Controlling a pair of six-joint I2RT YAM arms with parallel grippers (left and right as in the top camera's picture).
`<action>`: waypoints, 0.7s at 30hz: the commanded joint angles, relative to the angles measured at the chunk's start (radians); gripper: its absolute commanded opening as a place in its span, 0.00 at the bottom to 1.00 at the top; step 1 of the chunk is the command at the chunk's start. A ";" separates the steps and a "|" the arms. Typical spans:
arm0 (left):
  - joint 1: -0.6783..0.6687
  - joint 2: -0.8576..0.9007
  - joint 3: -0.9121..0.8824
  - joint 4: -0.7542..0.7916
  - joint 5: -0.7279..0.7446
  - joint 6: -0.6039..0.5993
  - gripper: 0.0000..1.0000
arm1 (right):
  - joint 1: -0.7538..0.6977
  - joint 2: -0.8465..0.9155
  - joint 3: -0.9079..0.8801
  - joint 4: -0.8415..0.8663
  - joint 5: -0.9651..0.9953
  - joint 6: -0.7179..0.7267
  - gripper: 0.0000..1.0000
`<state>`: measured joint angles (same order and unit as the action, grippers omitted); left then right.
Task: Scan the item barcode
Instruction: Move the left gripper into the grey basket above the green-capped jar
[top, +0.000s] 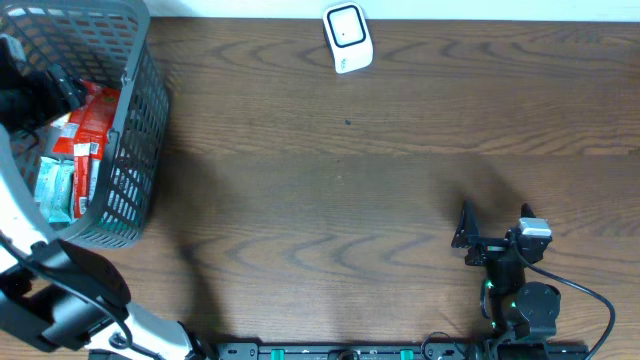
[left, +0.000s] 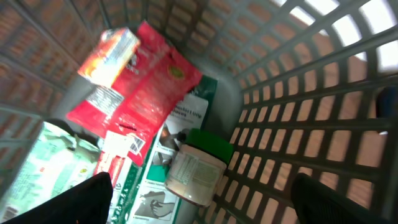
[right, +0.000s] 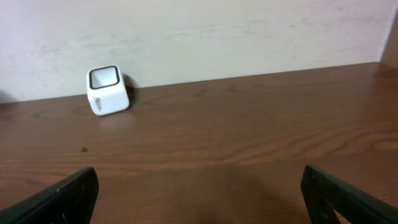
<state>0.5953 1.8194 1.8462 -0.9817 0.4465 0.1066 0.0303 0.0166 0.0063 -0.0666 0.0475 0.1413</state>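
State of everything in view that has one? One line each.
left gripper, jaws open, empty, down in the basket
right gripper, jaws open, empty, above the table
basket, upright, holding goods
jar, green lid on, lying in the basket
red packet, lying in the basket
scanner, standing at the table's far edge

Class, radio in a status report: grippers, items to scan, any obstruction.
Left gripper open above jar and packets in basket, nothing held. Right gripper open, empty. Scanner at table's far edge, nothing blocking it.

The left gripper (left: 202, 204) is held pointed downward with jaws spread wide; the right gripper (right: 202, 202) is likewise spread, aimed level.
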 joint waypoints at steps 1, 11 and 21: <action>-0.026 0.041 -0.011 -0.012 0.014 0.018 0.92 | 0.004 -0.003 -0.001 -0.005 -0.001 -0.004 0.99; -0.097 0.074 -0.012 -0.053 0.012 0.041 0.92 | 0.004 -0.003 -0.001 -0.004 -0.001 -0.004 0.99; -0.109 0.075 -0.039 -0.079 -0.073 0.043 0.92 | 0.004 -0.003 -0.001 -0.005 -0.001 -0.004 0.99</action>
<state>0.4946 1.8900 1.8362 -1.0626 0.3931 0.1326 0.0303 0.0166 0.0063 -0.0669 0.0475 0.1413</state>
